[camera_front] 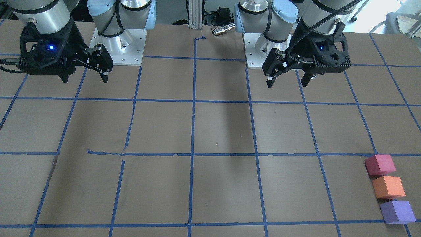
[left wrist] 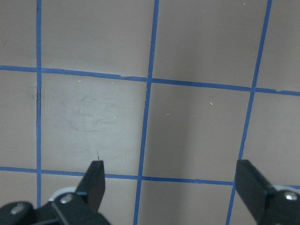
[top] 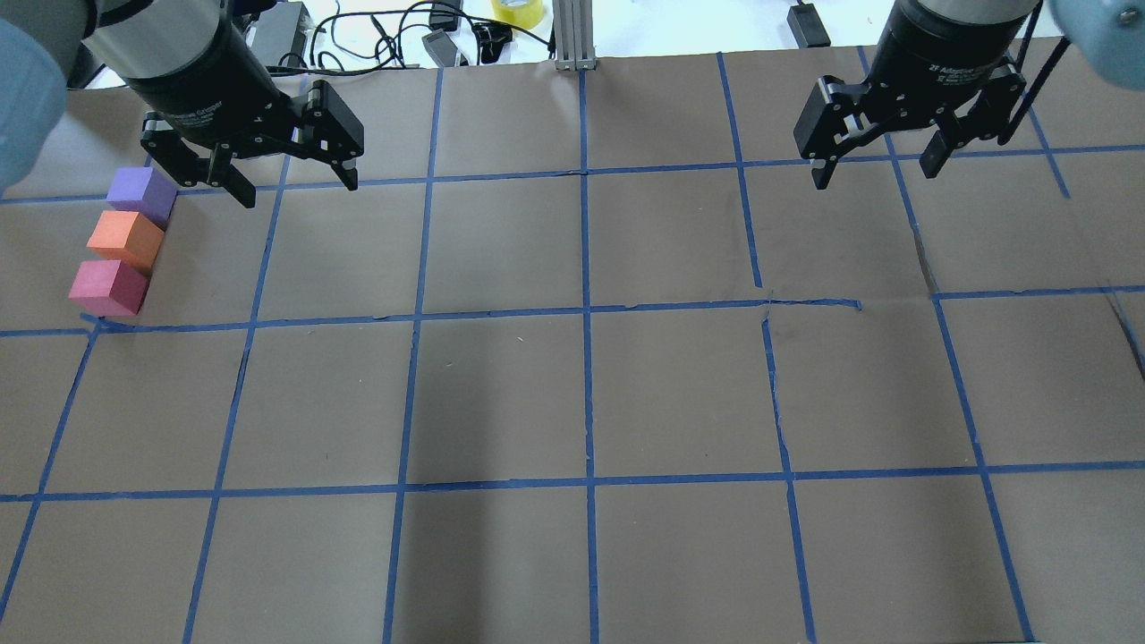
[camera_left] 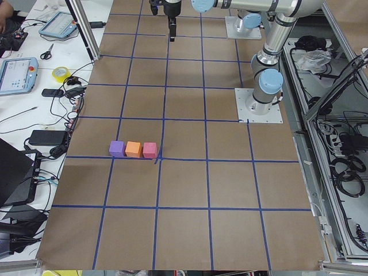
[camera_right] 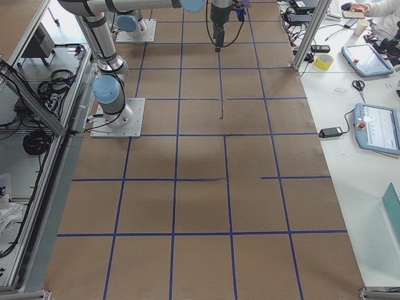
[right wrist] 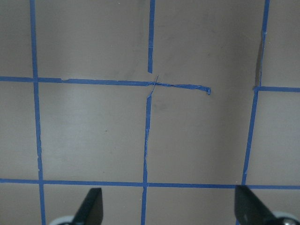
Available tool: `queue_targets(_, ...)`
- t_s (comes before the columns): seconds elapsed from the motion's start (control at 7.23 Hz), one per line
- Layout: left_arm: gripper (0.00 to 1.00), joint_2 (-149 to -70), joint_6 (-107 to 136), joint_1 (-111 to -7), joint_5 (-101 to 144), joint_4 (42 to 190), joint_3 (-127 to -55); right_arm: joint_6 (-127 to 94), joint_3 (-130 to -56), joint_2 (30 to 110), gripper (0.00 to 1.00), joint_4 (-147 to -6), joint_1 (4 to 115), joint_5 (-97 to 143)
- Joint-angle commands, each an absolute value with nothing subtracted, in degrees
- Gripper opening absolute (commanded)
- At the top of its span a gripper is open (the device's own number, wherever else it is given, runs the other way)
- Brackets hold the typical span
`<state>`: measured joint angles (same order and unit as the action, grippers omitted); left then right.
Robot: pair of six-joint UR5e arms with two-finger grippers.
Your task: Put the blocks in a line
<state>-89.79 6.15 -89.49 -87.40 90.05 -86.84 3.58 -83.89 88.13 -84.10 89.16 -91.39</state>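
Note:
Three small cubes stand in a line, side by side, near the table's left edge by a blue tape line: purple block (top: 141,193), orange block (top: 125,239), pinkish-red block (top: 108,286). They also show in the front view as the pinkish-red block (camera_front: 380,165), orange block (camera_front: 388,187) and purple block (camera_front: 397,212). My left gripper (top: 298,188) is open and empty, raised above the table, well away from the purple block. My right gripper (top: 875,176) is open and empty, raised over the far right. Both wrist views show only bare taped table between open fingers (left wrist: 96,173) (right wrist: 93,201).
Brown table surface (top: 572,402) has a blue tape grid. The arm bases (camera_front: 118,46) (camera_front: 263,49) stand at the robot's edge. A metal post (top: 572,36), cables and a yellow tape roll (top: 517,11) lie beyond the far edge.

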Motion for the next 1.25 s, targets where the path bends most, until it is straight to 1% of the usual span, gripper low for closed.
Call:
queue_targets(0.0, 1.00, -89.8, 6.2, -89.4, -87.8, 89.9, -86.8, 3.3, -84.1, 88.2, 1.00, -86.3, 89.2, -90.9)
queue_targets(1.11, 1.00, -90.0, 5.8, -88.9, -87.9, 89.8, -86.8, 3.5, -84.3, 88.2, 1.00, -87.9, 89.1, -91.1)
